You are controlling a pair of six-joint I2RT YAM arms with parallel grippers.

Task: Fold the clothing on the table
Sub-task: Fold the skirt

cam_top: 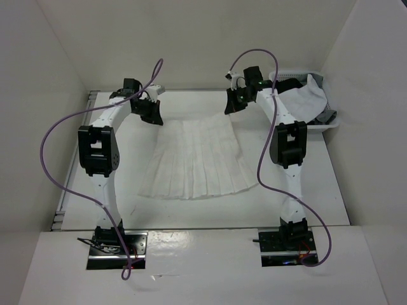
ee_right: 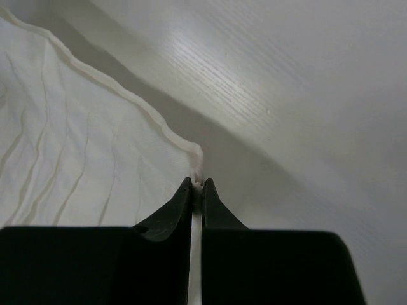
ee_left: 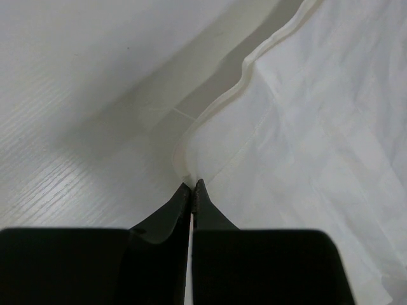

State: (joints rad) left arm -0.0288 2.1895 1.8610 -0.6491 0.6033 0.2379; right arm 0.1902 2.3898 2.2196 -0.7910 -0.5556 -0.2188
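Note:
The clothing [cam_top: 198, 160], a white pleated fan-shaped skirt, lies spread on the table [cam_top: 318, 190], narrow waist end far, wide hem near. My left gripper [cam_top: 152, 114] is at the waistband's far-left corner, shut on that corner of the clothing [ee_left: 305, 127], the fabric pinched at its tips [ee_left: 192, 185]. My right gripper [cam_top: 234, 103] is at the waistband's far-right corner, shut on the corner of the clothing [ee_right: 76, 165], with a bit of waistband squeezed between its tips [ee_right: 198, 184].
A white basket [cam_top: 331, 124] at the far right holds a plain white cloth [cam_top: 299, 101] and dark grey garments [cam_top: 325, 116]. White walls close in the table's back and sides. A metal rail [cam_top: 71, 184] runs along the table's left edge.

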